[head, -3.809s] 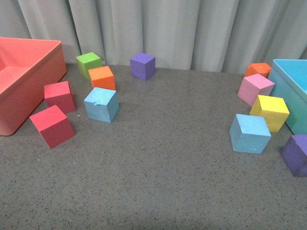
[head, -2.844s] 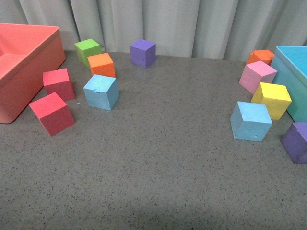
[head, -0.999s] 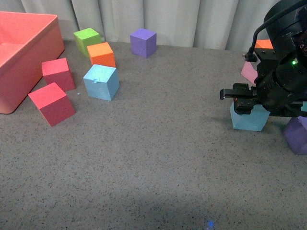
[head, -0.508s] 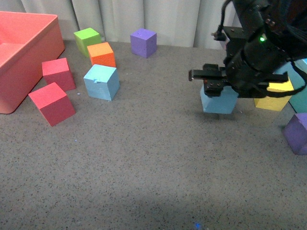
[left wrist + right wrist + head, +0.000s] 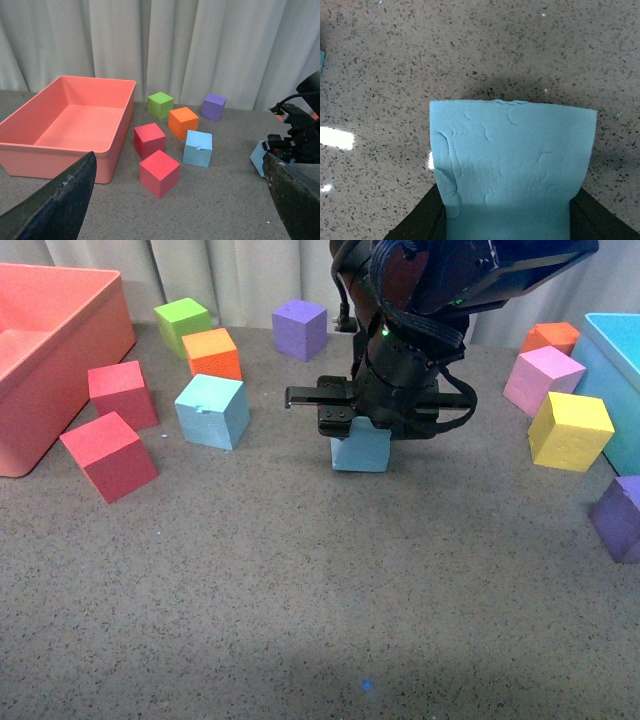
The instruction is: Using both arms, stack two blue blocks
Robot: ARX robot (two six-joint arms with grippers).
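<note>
My right gripper (image 5: 362, 430) is shut on a light blue block (image 5: 361, 451) and holds it just above the grey table near the middle. The block fills the right wrist view (image 5: 512, 160), squeezed between the black fingers (image 5: 422, 220). The other blue block (image 5: 211, 411), with a small nick on its top edge, sits on the table to the left, next to the orange cube; it also shows in the left wrist view (image 5: 198, 148). My left gripper (image 5: 180, 200) is open and empty, high above the table, its fingers (image 5: 60, 202) wide apart. The left arm is out of the front view.
A large coral bin (image 5: 50, 350) stands at far left. Two red cubes (image 5: 108, 455), an orange cube (image 5: 211, 353), a green cube (image 5: 186, 322) and a purple cube (image 5: 299, 328) lie left and back. Pink (image 5: 543, 380), yellow (image 5: 570, 430), orange and purple (image 5: 622, 518) cubes and a turquoise bin (image 5: 618, 360) are at right.
My right arm came in, took the right blue block and has carried it left toward the table's middle. The other cubes have not moved.
</note>
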